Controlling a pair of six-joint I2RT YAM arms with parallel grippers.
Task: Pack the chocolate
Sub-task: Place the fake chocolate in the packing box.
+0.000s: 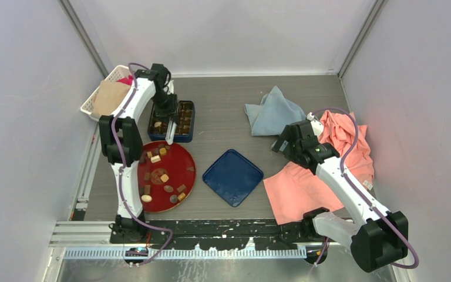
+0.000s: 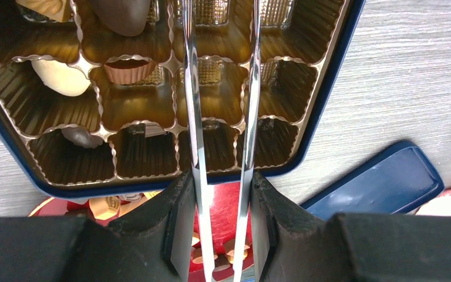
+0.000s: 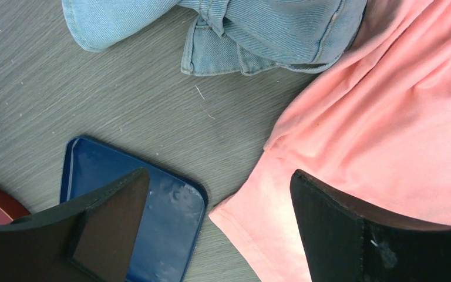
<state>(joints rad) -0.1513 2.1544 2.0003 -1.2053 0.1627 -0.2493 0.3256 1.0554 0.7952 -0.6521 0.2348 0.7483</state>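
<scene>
Several chocolate pieces (image 1: 163,177), brown, tan and cream, lie on the round red plate (image 1: 182,157). A blue box with a gold tray (image 1: 179,121) stands behind the plate. A few pieces sit in its cells: a cream one (image 2: 61,77), a brown cup (image 2: 130,69), a dark one (image 2: 80,136). My left gripper (image 1: 167,110) (image 2: 220,194) is shut on the metal tongs (image 2: 195,106), whose arms reach over the tray. Their tips run out of the wrist view; I see no piece between them. My right gripper (image 1: 286,141) (image 3: 218,179) is open and empty.
The blue lid (image 1: 233,176) (image 3: 152,229) lies in the middle, right of the plate. A pink cloth (image 1: 352,158) (image 3: 387,117) and a denim cloth (image 1: 273,113) (image 3: 258,29) lie at the right. A white basket (image 1: 103,88) stands at the back left.
</scene>
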